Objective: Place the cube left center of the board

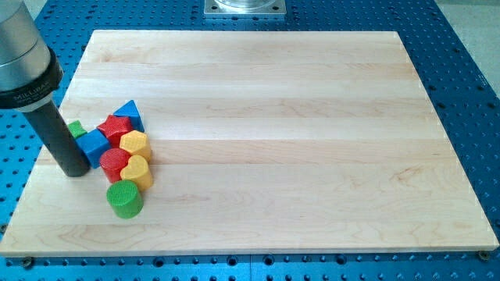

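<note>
The blue cube (94, 145) lies at the view's left on the wooden board (312, 117), in a tight cluster of blocks. My tip (76, 171) rests on the board just left of and slightly below the blue cube, close to or touching it. Around the cube are a blue triangular block (130, 113), a red block (116, 127), a yellow block (134, 144), a second red block (115, 164), a yellow heart-shaped block (137, 172) and a green cylinder (124, 200). A small green block (76, 129) shows partly behind the rod.
The dark rod (55, 129) rises from the tip to a grey arm housing (23, 55) at the view's top left. A blue perforated table (469, 78) surrounds the board. A metal mount plate (244, 8) sits at the view's top centre.
</note>
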Motion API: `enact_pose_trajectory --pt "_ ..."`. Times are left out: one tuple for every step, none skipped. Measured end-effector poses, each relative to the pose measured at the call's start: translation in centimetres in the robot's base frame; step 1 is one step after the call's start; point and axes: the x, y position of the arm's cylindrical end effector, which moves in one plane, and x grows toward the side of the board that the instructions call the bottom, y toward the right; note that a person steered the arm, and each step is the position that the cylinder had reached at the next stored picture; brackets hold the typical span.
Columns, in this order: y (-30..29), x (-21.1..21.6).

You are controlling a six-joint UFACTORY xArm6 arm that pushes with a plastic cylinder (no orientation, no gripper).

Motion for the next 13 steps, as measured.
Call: enact_pose_trajectory --pt "-1.8 1.8" --pt "-4.0 0.8" --pt "-3.9 -4.1" --pt "-0.6 -6.4" --pt "3.9 -6.4" --pt "0.5 -6.6" --pt "-0.1 -4.9" --pt "1.1 -1.0" --pt "1.8 0.2" --pt "-2.0 2.2" --pt "1.9 4.0" --pt "6.0 4.5" --pt "9.0 3.4"
